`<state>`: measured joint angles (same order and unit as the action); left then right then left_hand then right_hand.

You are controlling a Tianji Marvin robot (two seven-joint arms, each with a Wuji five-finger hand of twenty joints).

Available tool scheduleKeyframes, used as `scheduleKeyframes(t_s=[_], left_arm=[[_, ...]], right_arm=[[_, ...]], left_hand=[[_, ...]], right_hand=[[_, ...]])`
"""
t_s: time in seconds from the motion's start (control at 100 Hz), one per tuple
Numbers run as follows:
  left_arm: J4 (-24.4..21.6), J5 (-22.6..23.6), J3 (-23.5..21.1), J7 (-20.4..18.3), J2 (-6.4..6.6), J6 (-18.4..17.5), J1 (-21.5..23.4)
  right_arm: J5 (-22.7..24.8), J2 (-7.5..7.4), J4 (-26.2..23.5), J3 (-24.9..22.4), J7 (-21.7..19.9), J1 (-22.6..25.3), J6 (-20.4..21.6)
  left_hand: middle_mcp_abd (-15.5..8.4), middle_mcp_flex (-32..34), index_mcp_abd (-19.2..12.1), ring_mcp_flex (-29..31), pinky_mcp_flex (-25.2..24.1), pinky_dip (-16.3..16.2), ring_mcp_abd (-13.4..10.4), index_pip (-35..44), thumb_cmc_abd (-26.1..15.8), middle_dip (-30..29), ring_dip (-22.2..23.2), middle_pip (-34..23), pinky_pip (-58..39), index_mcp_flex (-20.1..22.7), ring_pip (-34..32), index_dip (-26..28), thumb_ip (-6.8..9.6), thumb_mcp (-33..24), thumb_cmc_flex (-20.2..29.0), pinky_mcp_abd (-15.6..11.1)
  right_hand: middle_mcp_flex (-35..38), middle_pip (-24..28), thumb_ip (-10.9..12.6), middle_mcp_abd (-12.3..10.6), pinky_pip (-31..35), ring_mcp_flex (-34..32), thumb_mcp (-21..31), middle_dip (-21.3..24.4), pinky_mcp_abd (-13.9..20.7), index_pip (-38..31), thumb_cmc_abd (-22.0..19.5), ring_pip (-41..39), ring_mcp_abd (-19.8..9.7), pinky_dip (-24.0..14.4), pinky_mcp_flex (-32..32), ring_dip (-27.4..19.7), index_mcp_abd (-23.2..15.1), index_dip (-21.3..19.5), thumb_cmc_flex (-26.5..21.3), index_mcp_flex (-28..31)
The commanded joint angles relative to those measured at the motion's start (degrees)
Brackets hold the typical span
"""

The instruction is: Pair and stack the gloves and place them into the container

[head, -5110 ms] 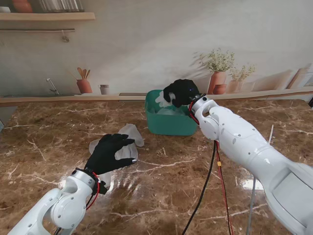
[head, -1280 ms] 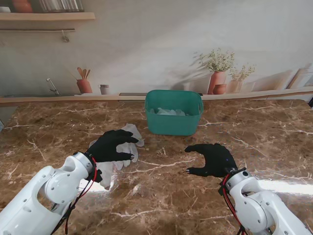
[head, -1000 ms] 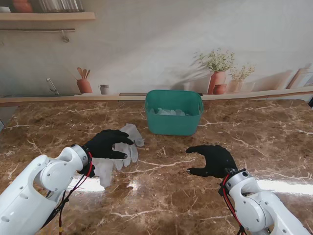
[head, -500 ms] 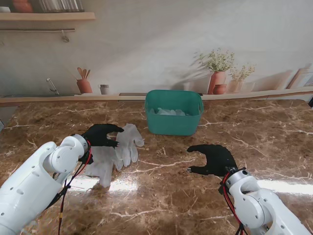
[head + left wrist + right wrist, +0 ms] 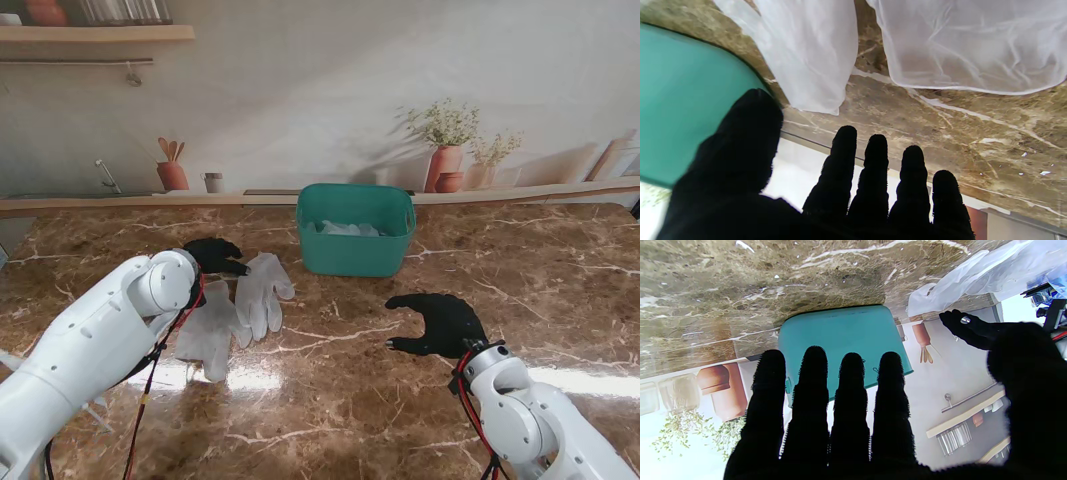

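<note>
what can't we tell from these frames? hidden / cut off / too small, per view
- Stand view: most of the left hand is behind its own forearm; contact with the gloves unclear.
- Stand view: how many gloves are in the green container; its wall hides them.
- Left wrist view: both gloves cut off by the frame edge.
- Right wrist view: the right hand's fingers cover part of the container.

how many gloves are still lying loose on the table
2. One glove lies left of the green container, fingers pointing toward me. The other glove lies beside it, nearer to me and farther left. More pale gloves are already inside the container; their number cannot be told.
</note>
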<state>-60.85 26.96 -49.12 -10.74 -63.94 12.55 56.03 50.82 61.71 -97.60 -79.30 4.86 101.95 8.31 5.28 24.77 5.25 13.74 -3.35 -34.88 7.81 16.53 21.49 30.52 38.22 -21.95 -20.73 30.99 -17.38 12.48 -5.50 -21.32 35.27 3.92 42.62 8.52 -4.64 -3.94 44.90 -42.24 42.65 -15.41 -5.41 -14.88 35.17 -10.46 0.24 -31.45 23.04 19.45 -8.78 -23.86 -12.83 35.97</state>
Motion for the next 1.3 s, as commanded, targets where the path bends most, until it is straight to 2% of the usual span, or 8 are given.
scheduleKeyframes(t_s=[0.0, 0.22, 0.48, 0.56, 0.67, 0.81, 1.05, 1.29], left_arm=[[1.4, -0.4, 1.5, -0.3, -1.18, 1.2, -2.2], [6.9, -3.4, 6.7, 0.6, -3.22, 3.2, -6.5], [12.7, -6.4, 11.3, 1.5, -5.57, 2.2, -9.4], [14.0, -7.0, 12.3, 1.7, -6.10, 1.7, -10.0], [14.8, -7.1, 12.9, 2.6, -6.60, 0.9, -10.1], [15.5, -7.1, 12.8, 4.3, -7.12, 0.0, -10.0], [13.0, -8.7, 7.9, 6.5, -6.76, -3.6, -6.9], [2.1, -9.0, 0.6, 5.2, -3.96, -8.2, 0.2]], right_arm=[[-0.3, 0.16, 0.4, -0.3, -0.6, 0.4, -0.1], [-0.4, 0.17, 0.6, -0.3, -0.7, 0.3, -0.3], [-0.6, 0.15, 0.9, -0.3, -0.9, 0.2, -0.3], [-0.6, 0.16, 0.9, -0.3, -0.8, 0.2, -0.3], [-0.6, 0.17, 0.9, -0.4, -0.7, 0.3, -0.4], [-0.8, 0.17, 0.9, -0.4, -0.9, 0.2, -0.4], [-1.0, 0.20, 0.9, -0.3, -0.9, 0.3, -0.3], [-1.0, 0.15, 0.4, 0.2, -1.4, 0.1, -0.8]], left_hand=[[0.4, 1.4, 0.9, -1.0, -1.1, -2.2, 1.8, 2.4, -1.7, 2.5, 1.6, -1.3, 2.3, 1.0, -1.7, 1.4, 0.57, 3.3, -1.6, 0.7], [0.0, 1.6, -1.5, -1.6, -1.6, -5.1, 1.4, 14.6, -3.2, 4.4, 1.7, -1.4, 5.8, 4.4, -1.0, 10.9, 1.40, 10.6, 0.5, 1.1], [-1.1, 1.8, -3.9, -1.7, -1.7, -7.0, 0.8, 23.3, -2.4, 4.2, 1.4, -1.2, 6.8, 9.1, -0.7, 16.9, 1.69, 11.0, 3.5, 1.0], [-1.7, 2.3, -5.4, -1.4, -1.6, -8.1, 0.7, 26.0, 0.8, 3.8, 1.2, -1.7, 7.2, 9.3, -1.1, 19.7, 0.39, -0.4, 1.0, 0.9], [-2.4, 3.4, -9.9, -0.7, -1.6, -8.5, 0.4, 31.7, 5.6, 3.7, 1.3, -2.3, 6.7, 9.0, -1.6, 20.4, -3.58, -1.8, 7.7, 0.8], [-3.9, 6.8, -16.6, 1.7, -1.4, -9.5, -0.1, 40.8, 7.5, 3.4, 1.5, -3.1, 4.6, 7.8, -2.8, 24.4, -4.29, -7.4, 12.5, 0.9], [-5.1, 27.0, -21.4, 17.9, -0.7, -10.9, -0.6, 41.5, 9.5, -8.7, -0.3, 0.3, -6.6, 3.7, -5.9, 40.6, -4.09, -26.1, 6.3, 1.1], [-4.3, 35.9, -22.6, 24.2, 0.0, -10.4, 0.7, 41.1, 9.3, -7.4, 1.3, 0.8, -17.2, 2.6, -9.7, 44.8, -5.03, -27.6, 7.2, 1.8]], right_hand=[[-0.2, -0.3, 1.8, 0.3, 1.3, 0.2, -0.1, 0.4, -0.2, 0.2, 0.1, -0.4, -0.5, 0.2, 0.2, -0.1, 0.1, -0.7, -0.2, 0.1], [-0.1, -0.3, 1.8, 0.4, 1.7, 0.0, -0.2, 0.2, -0.4, -0.1, -0.1, -0.6, -0.4, -0.1, 0.4, 0.2, 0.0, -0.8, -0.4, 0.5], [0.3, 0.0, 1.8, 0.4, 2.3, -0.5, -0.5, -0.1, -0.5, -0.4, -0.3, -1.0, -0.2, -0.4, 0.6, 0.6, -0.2, -1.0, -0.9, 0.8], [0.5, 0.1, 1.8, 0.4, 2.4, -0.5, -0.6, -0.2, -0.5, -0.4, -0.4, -1.0, -0.3, -0.5, 0.7, 0.7, -0.2, -1.0, -0.9, 0.8], [0.9, 0.3, 1.8, 0.4, 2.6, -0.7, -0.7, -0.4, -0.6, -0.5, -0.5, -1.1, -0.2, -0.6, 0.8, 0.8, -0.3, -1.0, -1.2, 0.9], [1.4, 0.5, 1.8, 0.4, 2.7, -0.8, -0.9, -0.6, -0.6, -0.6, -0.8, -1.2, -0.2, -0.7, 0.8, 1.0, -0.3, -1.1, -1.5, 1.0], [1.9, 0.7, 1.8, 0.4, 2.9, -1.2, -1.4, -0.9, -0.6, -0.6, -1.7, -1.3, -0.1, -0.7, 0.9, 1.1, -0.4, -1.1, -1.9, 1.1], [4.5, 1.9, 1.9, 0.5, 3.4, -2.8, -2.0, -1.7, -0.2, -1.4, -2.6, -2.1, 0.0, -0.8, 1.8, 1.5, 0.0, -1.3, -2.6, 2.6]])
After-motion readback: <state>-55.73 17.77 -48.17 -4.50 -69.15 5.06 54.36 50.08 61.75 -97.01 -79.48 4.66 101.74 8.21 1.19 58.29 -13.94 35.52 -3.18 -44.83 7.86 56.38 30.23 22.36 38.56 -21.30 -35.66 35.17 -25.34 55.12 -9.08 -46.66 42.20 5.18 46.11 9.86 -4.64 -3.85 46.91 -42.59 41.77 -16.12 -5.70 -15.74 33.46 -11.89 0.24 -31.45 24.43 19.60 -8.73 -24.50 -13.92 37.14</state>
